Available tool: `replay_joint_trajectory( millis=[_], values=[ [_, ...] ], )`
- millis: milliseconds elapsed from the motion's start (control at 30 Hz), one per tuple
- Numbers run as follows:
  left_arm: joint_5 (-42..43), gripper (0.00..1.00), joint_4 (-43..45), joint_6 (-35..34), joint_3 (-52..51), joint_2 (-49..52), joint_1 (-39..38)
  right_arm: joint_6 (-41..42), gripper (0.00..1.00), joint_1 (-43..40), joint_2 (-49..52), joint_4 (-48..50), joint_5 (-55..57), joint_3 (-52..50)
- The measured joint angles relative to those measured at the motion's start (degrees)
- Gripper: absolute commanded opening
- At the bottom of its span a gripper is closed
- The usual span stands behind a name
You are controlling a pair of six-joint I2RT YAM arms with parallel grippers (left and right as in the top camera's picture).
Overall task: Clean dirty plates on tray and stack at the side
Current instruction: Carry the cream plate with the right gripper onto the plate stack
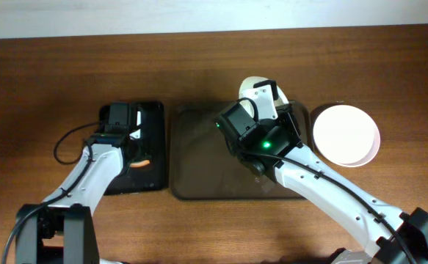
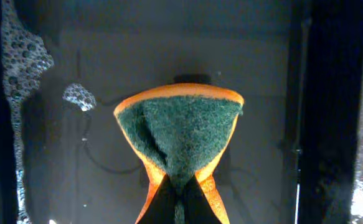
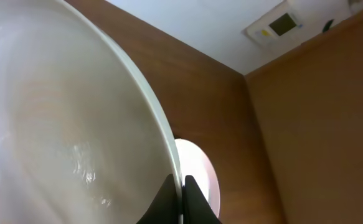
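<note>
The left gripper (image 2: 180, 190) is pinched shut on an orange-and-green sponge (image 2: 181, 127), held low in the soapy black basin (image 2: 169, 50), probably to wet it. The right gripper (image 3: 182, 186) is clamped on the rim of a white plate (image 3: 63, 137). Its wrist is cocked, tilting the plate above the tray (image 1: 199, 161), near a second plate (image 1: 346, 136).

1. An orange sponge (image 2: 180, 134) with a green scouring face is held pinched around its middle by the left gripper (image 2: 180, 188), so that it is folded into a fan shape.
2. Behind the sponge, the wet floor of a dark basin (image 2: 262, 74) is seen.
3. A small foam patch (image 2: 79, 96) is seen left of the sponge.
4. Further left of the sponge, bubbles (image 2: 20, 56) are gathered along the basin's edge.
</note>
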Motion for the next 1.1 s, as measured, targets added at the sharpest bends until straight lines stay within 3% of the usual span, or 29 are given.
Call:
replay_joint_trajectory(
  millis=[133,167,200,233,267,400,467,700,833,967,1033,1067,1100],
  values=[
    [0.0,0.01,5.1,2.6,-1.3,0.0,0.0,0.0,0.04,0.0,0.0,0.0,-1.5,0.0],
    [0.0,0.12,6.1,3.0,-1.3,0.0,0.0,0.0,0.04,0.0,0.0,0.1,-2.5,0.0],
    [0.0,0.3,6.6,3.5,-1.3,0.0,0.0,0.0,0.04,0.0,0.0,0.1,-2.9,0.0],
    [0.0,0.59,6.6,3.8,-1.3,0.0,0.0,0.0,0.04,0.0,0.0,0.1,-3.2,0.0],
    [-0.1,0.64,6.6,3.9,-1.3,0.0,0.0,0.0,0.04,0.0,0.0,0.1,-3.3,0.0],
    [0.2,0.66,6.3,4.1,-1.3,0.0,0.0,3.4,0.04,-0.8,0.0,0.0,-5.2,0.0],
    [2.8,0.77,2.9,4.1,-1.0,-0.5,0.0,7.4,0.04,-7.8,-0.1,-0.5,-16.2,0.1],
    [3.7,0.79,-2.7,4.1,-0.5,-8.0,0.0,12.4,0.04,-43.4,-0.2,-5.1,-50.7,0.2],
    [3.7,0.82,-3.0,4.0,-0.5,-8.0,0.0,12.5,0.04,-58.6,-0.2,-8.5,-56.8,0.2],
    [3.7,0.82,-3.0,4.0,-0.5,-8.0,0.0,12.7,0.06,-64.5,0.6,-9.3,-57.9,0.2],
    [3.7,0.82,-3.0,4.0,-0.5,-8.0,0.0,13.0,0.59,-65.7,2.9,-9.4,-58.4,0.2],
    [3.7,0.82,-3.0,4.0,-0.5,-8.0,0.0,12.8,0.64,-65.7,3.2,-9.3,-58.4,0.2],
    [3.7,0.92,-3.0,4.0,-0.5,-8.0,0.0,13.1,0.68,-65.7,3.4,-9.3,-58.6,0.2]
  ],
)
